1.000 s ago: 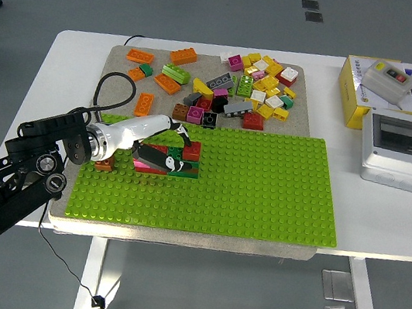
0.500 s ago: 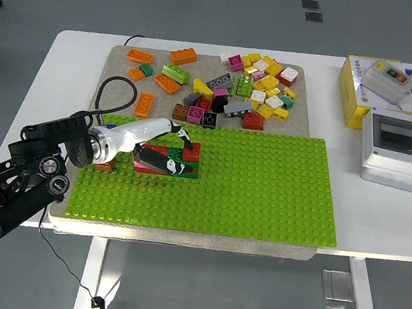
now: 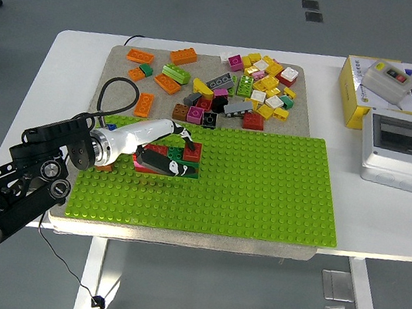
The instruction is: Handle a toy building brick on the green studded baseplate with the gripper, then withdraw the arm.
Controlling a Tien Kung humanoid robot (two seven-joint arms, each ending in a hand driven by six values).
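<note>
The green studded baseplate [image 3: 263,187] lies on a grey mat at the table's front. A small stack of red, dark green and pink bricks [image 3: 161,152] stands on its left part. My left hand [image 3: 181,154], white with black fingers, reaches in from the left and sits on this stack. One finger [image 3: 190,142] is at the stack's far side and one [image 3: 165,165] at its near side, open around the stack. The right arm is out of view.
A heap of loose bricks [image 3: 232,88] lies on the mat behind the baseplate. A yellow box [image 3: 373,91] and a grey enclosure [image 3: 409,151] stand at the right. A black cable [image 3: 114,89] loops by my left wrist.
My left arm and hand have shifted slightly down and to the right. The brick stack has stayed in place on the baseplate.
</note>
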